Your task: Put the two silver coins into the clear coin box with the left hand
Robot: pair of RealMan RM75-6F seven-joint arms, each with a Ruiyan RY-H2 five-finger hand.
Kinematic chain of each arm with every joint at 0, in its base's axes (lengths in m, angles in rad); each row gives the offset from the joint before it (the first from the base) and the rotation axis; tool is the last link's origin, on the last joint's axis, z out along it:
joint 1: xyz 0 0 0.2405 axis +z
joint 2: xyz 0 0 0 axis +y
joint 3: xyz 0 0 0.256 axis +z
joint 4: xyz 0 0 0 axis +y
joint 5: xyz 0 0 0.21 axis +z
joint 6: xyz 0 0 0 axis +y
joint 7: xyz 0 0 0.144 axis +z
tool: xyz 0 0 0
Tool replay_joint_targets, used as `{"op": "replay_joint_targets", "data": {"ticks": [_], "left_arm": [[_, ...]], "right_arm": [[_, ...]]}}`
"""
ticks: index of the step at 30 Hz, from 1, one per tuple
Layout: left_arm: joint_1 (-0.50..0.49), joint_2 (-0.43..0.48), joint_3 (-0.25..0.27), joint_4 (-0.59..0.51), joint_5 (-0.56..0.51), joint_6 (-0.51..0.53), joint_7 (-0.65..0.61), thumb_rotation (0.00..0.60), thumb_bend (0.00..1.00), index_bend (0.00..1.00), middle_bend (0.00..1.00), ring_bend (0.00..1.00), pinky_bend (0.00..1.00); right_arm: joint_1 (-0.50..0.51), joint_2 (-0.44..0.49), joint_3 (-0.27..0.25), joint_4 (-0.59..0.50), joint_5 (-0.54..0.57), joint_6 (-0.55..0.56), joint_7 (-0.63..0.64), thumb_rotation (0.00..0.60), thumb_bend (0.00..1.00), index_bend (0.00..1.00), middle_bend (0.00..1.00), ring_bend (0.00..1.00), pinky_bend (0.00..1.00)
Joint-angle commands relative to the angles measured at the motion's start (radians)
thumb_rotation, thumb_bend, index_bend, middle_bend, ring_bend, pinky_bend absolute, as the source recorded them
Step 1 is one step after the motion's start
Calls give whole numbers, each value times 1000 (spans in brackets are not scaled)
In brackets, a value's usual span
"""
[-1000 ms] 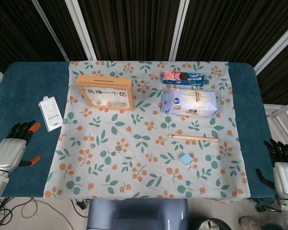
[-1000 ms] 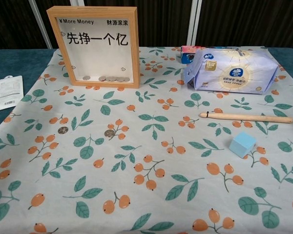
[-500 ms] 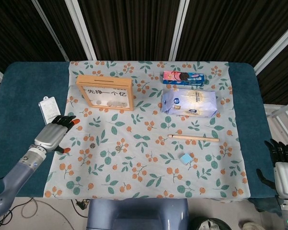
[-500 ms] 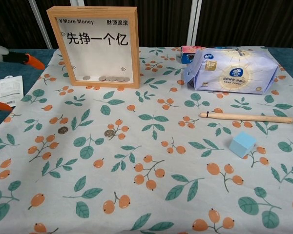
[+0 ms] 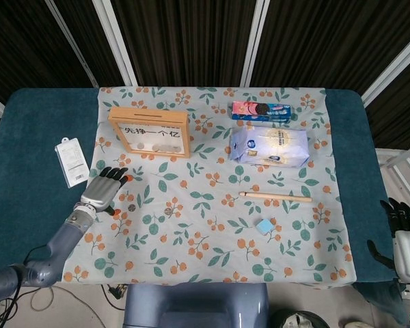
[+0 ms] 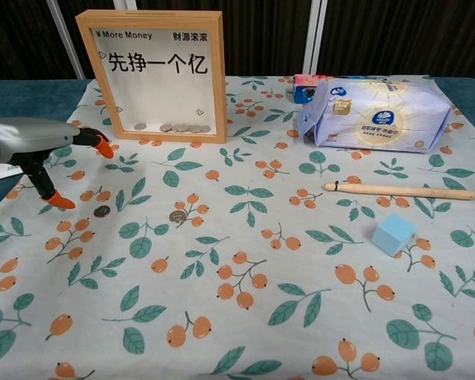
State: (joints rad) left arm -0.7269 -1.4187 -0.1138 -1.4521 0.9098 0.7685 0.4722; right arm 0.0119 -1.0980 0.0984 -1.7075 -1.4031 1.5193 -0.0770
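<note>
1. Step in hand: the approach to the first coin is judged to be under way. Neither of the two small round silver coins is held; both lie flat on the floral tablecloth [image 6: 245, 317].
2. Location of the task objects: in the chest view, the left silver coin [image 6: 102, 211] lies at the left-centre of the frame and the right silver coin [image 6: 177, 215] lies a little to its right. The wooden-framed clear coin box [image 6: 160, 75] stands upright at the upper left of the frame, with several coins already visible at its bottom.
3. Left hand state: the left hand [image 6: 33, 146] is spread and nothing is held. In the chest view, one orange-tipped finger [image 6: 103, 147] is extended toward the frame centre and another orange tip points down at the cloth, just left of the left silver coin and apart from it.
4. Left arm pose: in the head view, the left hand [image 5: 104, 189] is seen at the left-centre of the frame, with the forearm running down to the lower-left corner.
5. Right hand state: the right hand [image 5: 404, 232] is seen at the lower-right edge of the head view, off the cloth; its fingers are extended and the thumb stands apart.
6. Next move, as judged: the left hand is to be lowered over the left silver coin and a thin, flat pinch is required against the soft cloth. The slot of the box is to be reached afterwards.
</note>
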Motion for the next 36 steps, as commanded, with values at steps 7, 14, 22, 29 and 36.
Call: {"op": "replay_joint_targets", "data": {"ticks": [7,14,22,29,36], "left_arm": [[-30,-84,13,72,-23,24,22,600,161,209,0,0,0],[-35,-97,15,70,10,46,11,600,160,218,0,0,0],[-47,-107,22,53,18,61,31,600,140,213,0,0,0],[-53,-112,35,54,-3,63,56,600,131,209,0,0,0],[-58,-118,34,64,-15,70,62,600,128,213,0,0,0]], "right_arm": [[-1,-2,3,-4,12,-1,-8,600,369,124,79,25,0],[-1,0,5,-7,21,-6,-10,600,369,124,79,25,0],[0,5,4,-12,25,-13,-14,600,369,124,79,25,0],[2,12,-3,-13,15,-21,-10,600,369,124,79,25,0],[2,13,0,-16,25,-22,-11,600,369,124,79,25,0]]}}
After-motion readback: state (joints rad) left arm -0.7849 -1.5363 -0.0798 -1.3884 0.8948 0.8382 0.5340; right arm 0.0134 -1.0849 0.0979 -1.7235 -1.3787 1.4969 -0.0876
